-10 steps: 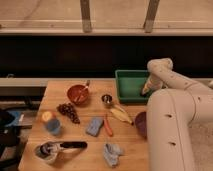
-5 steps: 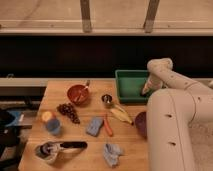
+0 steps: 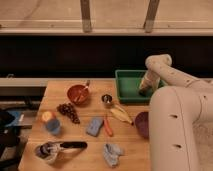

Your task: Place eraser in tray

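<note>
Jaws: cannot tell whether clenched or released.

- gripper [image 3: 144, 90] low over right end of tray [image 3: 129, 73], inside its walls
- tray at far right corner of table [image 3: 56, 102]
- eraser: not made out for certain; blue-grey block on open table, left of carrot, may be it
- step: cannot tell whether before the grasp or at set-down
- next move calls for: check whether eraser is in grip; if not, lift straight up clear of tray wall, then move to eraser and grasp it; if so, let it go onto tray floor before lifting
- purple bowl [image 3: 142, 124] at near right edge, apart from tray
</note>
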Tool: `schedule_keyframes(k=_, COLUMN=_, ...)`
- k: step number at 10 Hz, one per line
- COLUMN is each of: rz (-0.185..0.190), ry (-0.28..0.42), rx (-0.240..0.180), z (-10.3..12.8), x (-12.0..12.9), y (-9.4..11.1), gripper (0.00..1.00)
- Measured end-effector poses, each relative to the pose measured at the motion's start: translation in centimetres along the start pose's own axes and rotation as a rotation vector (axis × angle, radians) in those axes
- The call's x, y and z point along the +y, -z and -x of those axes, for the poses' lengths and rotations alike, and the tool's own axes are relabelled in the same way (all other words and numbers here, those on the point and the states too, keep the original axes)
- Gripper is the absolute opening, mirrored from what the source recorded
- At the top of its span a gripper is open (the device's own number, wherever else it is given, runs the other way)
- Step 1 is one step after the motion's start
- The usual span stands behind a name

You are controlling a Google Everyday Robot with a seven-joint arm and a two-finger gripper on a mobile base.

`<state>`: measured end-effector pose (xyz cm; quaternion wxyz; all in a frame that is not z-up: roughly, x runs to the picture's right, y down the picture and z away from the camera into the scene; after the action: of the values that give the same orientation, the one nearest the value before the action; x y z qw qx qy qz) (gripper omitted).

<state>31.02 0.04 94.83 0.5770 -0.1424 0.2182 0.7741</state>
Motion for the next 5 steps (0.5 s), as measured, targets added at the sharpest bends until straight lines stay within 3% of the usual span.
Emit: schedule_keyframes(k=5, rz=0.019, ry=0.024, rx=-0.008, z=1.1, x=1.4, y=-0.7, gripper=0.66)
